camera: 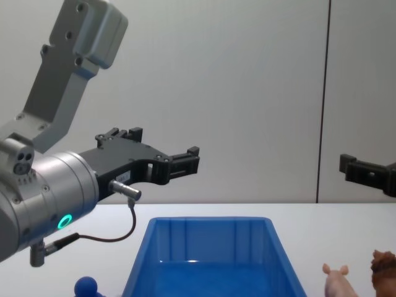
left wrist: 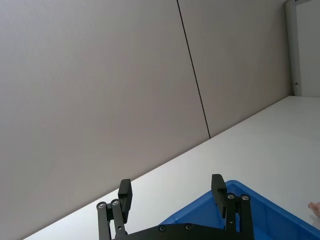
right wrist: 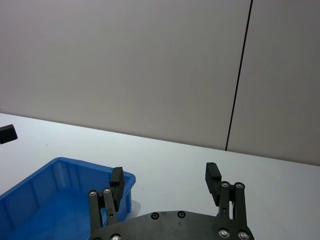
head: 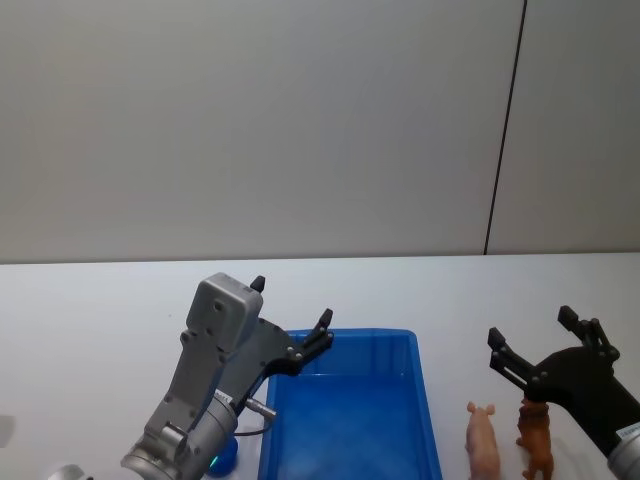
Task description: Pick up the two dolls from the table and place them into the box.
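Both tools stand open, empty. Below the right tool point(head: 531, 325) the brown doll point(head: 536, 440) stands on the surface point(head: 100, 320); below the left tool point(head: 292, 302), beside the box point(head: 426, 405), sits the blue doll point(camera: 86, 286). Probably light, rigid: pinch brown's torso, blue's neck under the ball.

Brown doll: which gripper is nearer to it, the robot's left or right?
Right. The right gripper hovers above the brown doll; the left gripper hangs across the box, near its left rim.

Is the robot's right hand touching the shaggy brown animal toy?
Apart. The chest view shows the right gripper hanging well above the brown doll, with a plain gap between them.
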`<state>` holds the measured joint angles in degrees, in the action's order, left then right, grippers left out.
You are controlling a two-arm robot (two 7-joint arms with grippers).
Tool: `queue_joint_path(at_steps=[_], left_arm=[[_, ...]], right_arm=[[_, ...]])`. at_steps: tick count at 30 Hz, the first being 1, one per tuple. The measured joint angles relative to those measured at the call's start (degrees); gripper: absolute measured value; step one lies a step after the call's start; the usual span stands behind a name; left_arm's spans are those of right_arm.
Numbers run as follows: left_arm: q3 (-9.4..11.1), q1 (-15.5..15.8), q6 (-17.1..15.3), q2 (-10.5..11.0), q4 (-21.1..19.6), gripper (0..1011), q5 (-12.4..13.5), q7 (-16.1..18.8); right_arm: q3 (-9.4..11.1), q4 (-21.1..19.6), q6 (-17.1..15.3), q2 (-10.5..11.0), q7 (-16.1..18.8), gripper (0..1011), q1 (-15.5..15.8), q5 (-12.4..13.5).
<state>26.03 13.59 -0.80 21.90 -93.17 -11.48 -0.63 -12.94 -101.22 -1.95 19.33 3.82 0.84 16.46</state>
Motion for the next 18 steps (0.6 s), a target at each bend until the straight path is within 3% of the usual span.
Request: queue_joint_path(at_steps=[18], left_arm=[[0.0, 0.0, 0.0, 0.0, 0.0, 1001, 0.0, 0.0]], right_arm=[[0.0, 0.0, 0.0, 0.0, 0.0, 1001, 0.0, 0.0]])
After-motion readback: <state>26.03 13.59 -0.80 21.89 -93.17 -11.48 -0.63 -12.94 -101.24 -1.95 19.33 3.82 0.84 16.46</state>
